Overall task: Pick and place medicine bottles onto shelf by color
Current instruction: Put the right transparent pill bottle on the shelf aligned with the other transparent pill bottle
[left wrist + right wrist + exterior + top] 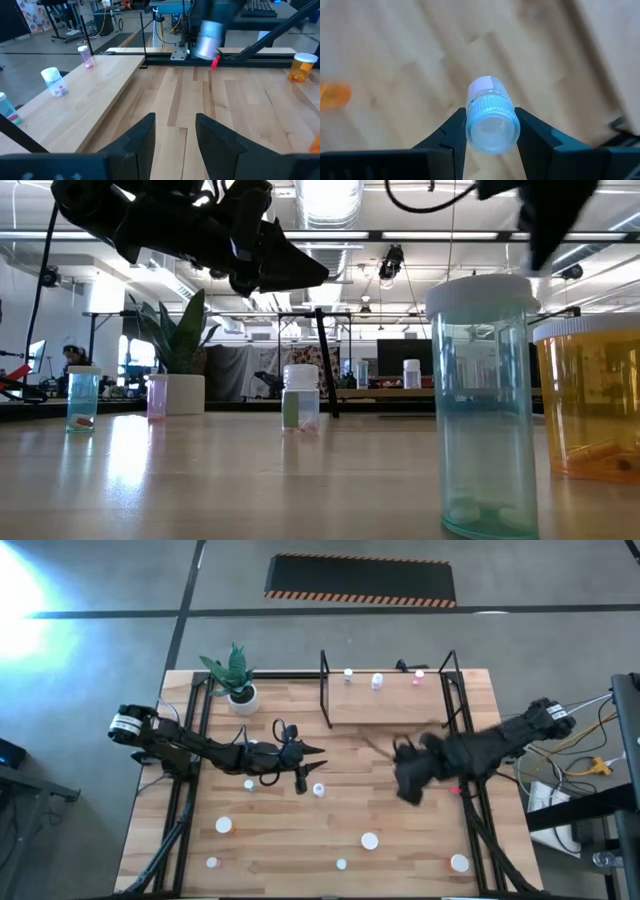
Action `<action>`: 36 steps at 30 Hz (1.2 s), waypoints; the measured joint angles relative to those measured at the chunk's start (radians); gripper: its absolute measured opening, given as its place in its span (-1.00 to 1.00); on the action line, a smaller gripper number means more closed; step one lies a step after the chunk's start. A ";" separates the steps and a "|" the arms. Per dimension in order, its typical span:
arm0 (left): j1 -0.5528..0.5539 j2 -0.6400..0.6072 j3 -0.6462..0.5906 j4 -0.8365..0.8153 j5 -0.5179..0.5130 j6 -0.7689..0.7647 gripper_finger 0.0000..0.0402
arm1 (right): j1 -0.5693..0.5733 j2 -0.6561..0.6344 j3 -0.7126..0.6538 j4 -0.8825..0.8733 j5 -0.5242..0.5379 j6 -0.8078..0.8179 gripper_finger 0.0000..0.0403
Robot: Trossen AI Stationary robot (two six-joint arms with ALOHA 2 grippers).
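Right gripper (490, 131): fingers closed on a bottle (490, 120), pinching its ribbed white cap from both sides; pale body points away toward the counter (395, 45) below. In the high view this gripper (410, 785) sits right of frame centre, below the shelf (385, 705).

Left gripper (174, 137): fingers parted by a narrow gap, holding nothing, bare wood between them. High view places it (300, 775) at centre-left, just left of a small white-capped bottle (319, 790).

Shelf holds three bottles along its upper edge (377, 681). More white-capped bottles lie scattered across the lower counter (370, 840).
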 joint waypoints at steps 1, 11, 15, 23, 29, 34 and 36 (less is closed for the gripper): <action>0.000 0.000 0.000 0.000 0.000 0.000 -0.39 | -0.055 0.000 0.017 -0.008 0.000 -0.033 -0.39; 0.000 0.000 -0.002 -0.001 0.000 0.000 -0.39 | -0.612 0.055 0.020 0.140 -0.090 -0.514 -0.39; 0.000 0.000 -0.002 -0.001 0.000 0.000 -0.39 | -0.752 0.147 0.036 0.242 -0.169 -0.595 -0.37; 0.000 0.000 -0.003 -0.001 0.000 0.000 -0.39 | -0.858 0.370 0.179 0.255 -0.173 -0.690 -0.36; 0.000 0.000 -0.004 -0.001 0.000 0.000 -0.39 | -0.895 0.465 0.284 0.252 -0.174 -0.713 -0.36; 0.000 0.000 -0.005 -0.002 0.000 0.000 -0.39 | -0.940 0.495 0.298 0.248 -0.172 -0.714 -0.36; 0.000 0.000 -0.005 -0.002 0.000 0.000 -0.39 | -0.960 0.498 0.298 0.249 -0.170 -0.713 -0.36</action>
